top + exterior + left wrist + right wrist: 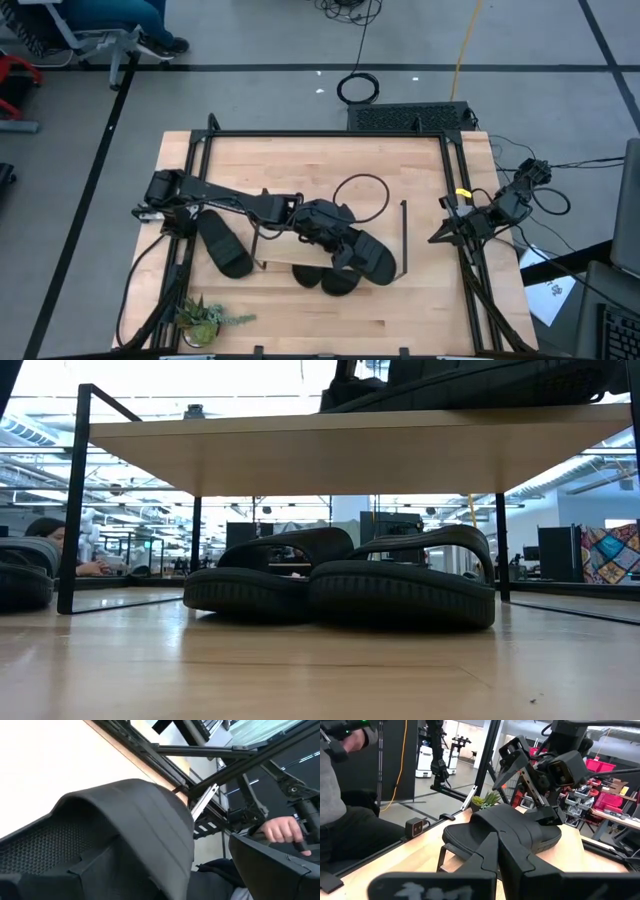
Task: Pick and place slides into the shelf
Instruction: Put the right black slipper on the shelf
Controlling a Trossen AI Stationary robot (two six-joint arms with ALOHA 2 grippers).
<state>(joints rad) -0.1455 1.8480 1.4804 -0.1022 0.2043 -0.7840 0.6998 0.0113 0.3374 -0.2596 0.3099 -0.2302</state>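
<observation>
A black slide (372,258) lies on the shelf's light wood top (350,450); the low view shows it at the upper edge (480,385). My left gripper (335,232) is at this slide, open, its fingers on either side of one side of the ribbed strap (145,815). Two more slides (260,585) (410,585) rest sole-down under the plank, side by side. A fourth slide (222,243) lies on the table left of the shelf. My right gripper (440,235) waits shut near the table's right edge, facing the shelf. My left gripper reaches the slide (495,832) slanting down from the table's left. One finger (60,875) lies over the footbed beside the strap, and the other finger (270,865) stands apart outside it with a visible gap. I cannot tell whether the inner finger touches the slide.
A small potted plant (205,318) stands at the table's near left corner. A black cable loop (362,197) lies behind the shelf. A black metal frame (320,133) borders the table. A person's hand (280,827) shows beyond the table.
</observation>
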